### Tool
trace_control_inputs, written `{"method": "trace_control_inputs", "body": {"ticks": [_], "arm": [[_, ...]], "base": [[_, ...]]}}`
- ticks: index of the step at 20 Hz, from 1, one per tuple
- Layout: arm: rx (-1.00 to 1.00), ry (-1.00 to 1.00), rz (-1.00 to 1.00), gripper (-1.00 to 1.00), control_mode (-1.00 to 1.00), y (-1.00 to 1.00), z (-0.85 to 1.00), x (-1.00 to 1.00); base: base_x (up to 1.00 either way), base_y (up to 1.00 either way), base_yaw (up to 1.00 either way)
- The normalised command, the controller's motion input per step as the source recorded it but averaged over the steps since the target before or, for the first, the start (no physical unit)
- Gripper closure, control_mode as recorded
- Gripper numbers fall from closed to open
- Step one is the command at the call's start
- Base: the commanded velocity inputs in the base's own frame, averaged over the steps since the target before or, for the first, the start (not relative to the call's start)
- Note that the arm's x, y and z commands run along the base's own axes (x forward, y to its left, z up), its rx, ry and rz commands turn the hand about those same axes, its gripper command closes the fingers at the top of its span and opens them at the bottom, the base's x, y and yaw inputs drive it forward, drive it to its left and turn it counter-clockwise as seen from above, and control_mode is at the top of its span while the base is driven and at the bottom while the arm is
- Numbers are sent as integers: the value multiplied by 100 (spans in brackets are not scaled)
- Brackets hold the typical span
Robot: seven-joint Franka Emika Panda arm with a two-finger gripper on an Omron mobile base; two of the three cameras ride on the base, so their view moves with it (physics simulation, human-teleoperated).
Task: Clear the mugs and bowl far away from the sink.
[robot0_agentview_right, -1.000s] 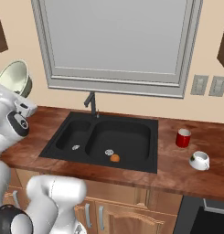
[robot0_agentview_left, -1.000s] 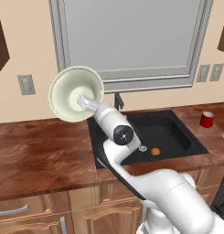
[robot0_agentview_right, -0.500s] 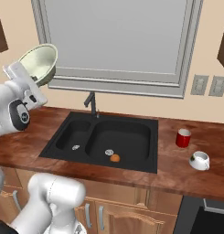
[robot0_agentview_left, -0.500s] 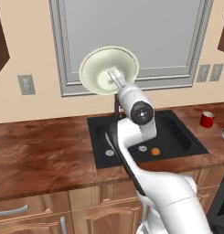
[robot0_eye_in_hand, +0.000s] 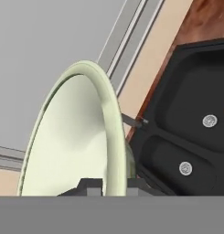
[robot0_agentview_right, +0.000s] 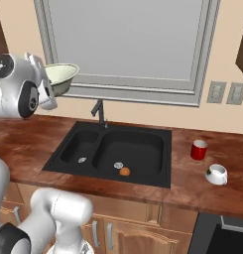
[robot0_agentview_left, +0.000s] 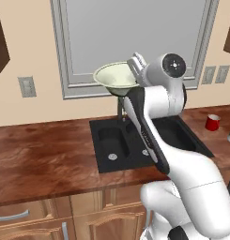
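step: carrying bowl [robot0_agentview_left: 117,75] above sink [robot0_agentview_right: 113,151] | fingers [robot0_eye_in_hand: 92,186]: clamped on bowl rim | next: set it on worktop [robot0_agentview_right: 227,193], well away

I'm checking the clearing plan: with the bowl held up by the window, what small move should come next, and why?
Probably carry the bowl on sideways, clear of the sink, before lowering: the gripper is shut on its rim, and the bowl hangs in the air above the faucet, not over open counter.
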Motion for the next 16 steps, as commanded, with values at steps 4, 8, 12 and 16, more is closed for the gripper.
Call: {"method": "trace_control_inputs", "body": {"ticks": [4, 8, 12, 16], "arm": [[0, 1, 0, 100, 100, 0, -3, -1], [0, 0, 0, 100, 100, 0, 0, 0], [0, 0, 0, 100, 100, 0, 0, 0], [0, 0, 0, 100, 100, 0, 0, 0]], "base": [[-5, 0, 0], [-69, -3, -34], [-81, -2, -81], [-54, 13, -97]]}}
